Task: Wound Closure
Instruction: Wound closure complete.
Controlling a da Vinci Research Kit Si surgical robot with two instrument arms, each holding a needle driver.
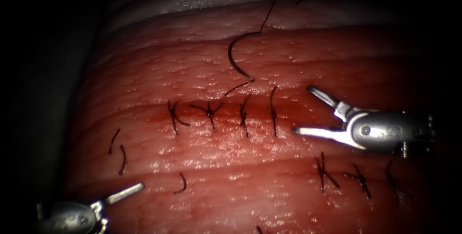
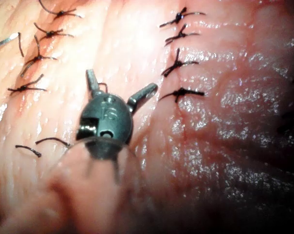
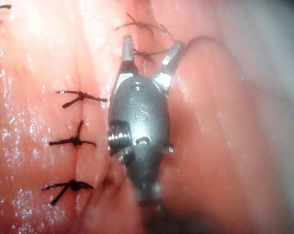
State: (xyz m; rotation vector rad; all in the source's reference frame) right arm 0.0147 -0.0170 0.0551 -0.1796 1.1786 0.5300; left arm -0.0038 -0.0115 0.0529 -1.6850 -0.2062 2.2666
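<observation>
Two tools hover over the tissue (image 1: 202,166) in the endoscope view, both holding nothing. The right tool (image 1: 308,111) comes in from the right with its jaws wide apart, their tips just right of the last stitch in a row of four stitches (image 1: 240,114) closing the cut (image 1: 159,113). The needle (image 1: 235,56) lies loose on the tissue above that row, a dark curve, not held and not clearly in the tissue. Its thread (image 1: 270,3) runs from its upper end up and away. The left tool (image 1: 122,196) sits low on the left, well apart from the cut; one jaw shows, so it cannot be told there whether the jaws are parted. Cut ends of thread (image 1: 120,154) lie near it. Further stitches (image 1: 356,176) sit lower right.

Left wrist view: the left tool (image 2: 121,87) has its jaws spread in a V above the tissue (image 2: 225,146), empty, between two rows of stitches (image 2: 178,63).

Right wrist view: the right tool (image 3: 148,54) has its jaws apart and empty, beside a stitch row (image 3: 74,141), with thread (image 3: 205,41) curving close by one jaw.
</observation>
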